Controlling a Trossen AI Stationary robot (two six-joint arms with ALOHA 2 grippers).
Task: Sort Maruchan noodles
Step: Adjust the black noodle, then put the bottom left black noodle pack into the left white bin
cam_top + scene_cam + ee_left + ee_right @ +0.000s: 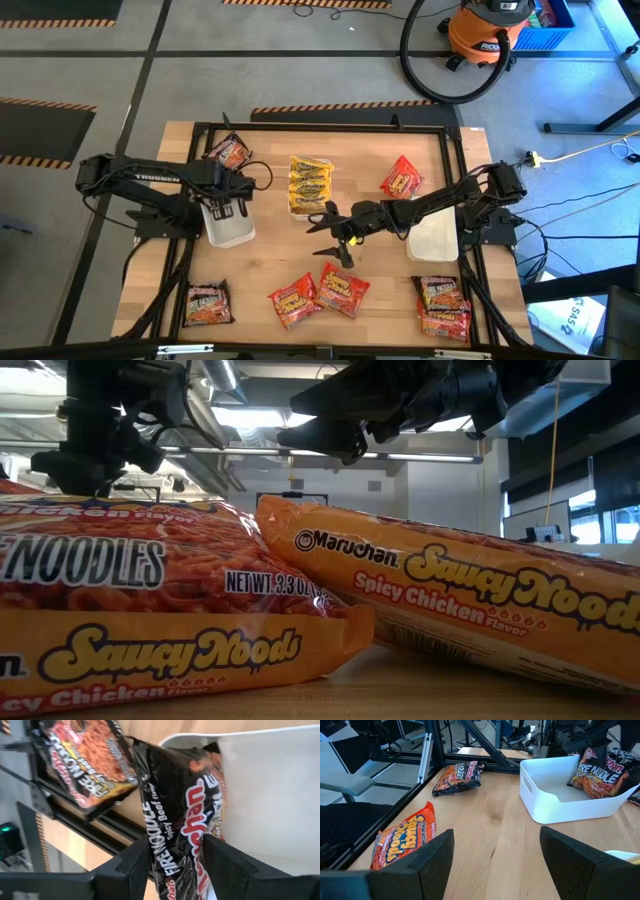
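A grey concrete floor (300,70) surrounds the wooden table (370,150), marked with black-and-orange hazard tape (340,106). At the far right stands an orange shop vacuum (488,35) with a looping black hose (425,60). Beyond the table, ceiling strip lights (250,418) glow, and what may be windows (610,525) sit at the right.

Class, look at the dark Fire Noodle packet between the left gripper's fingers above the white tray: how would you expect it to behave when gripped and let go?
The dark packet probably crinkles and flexes: its film is creased and glossy. That gloss suggests it could slip between the left gripper fingers. It looks light, likely dropping flat into the white tray.
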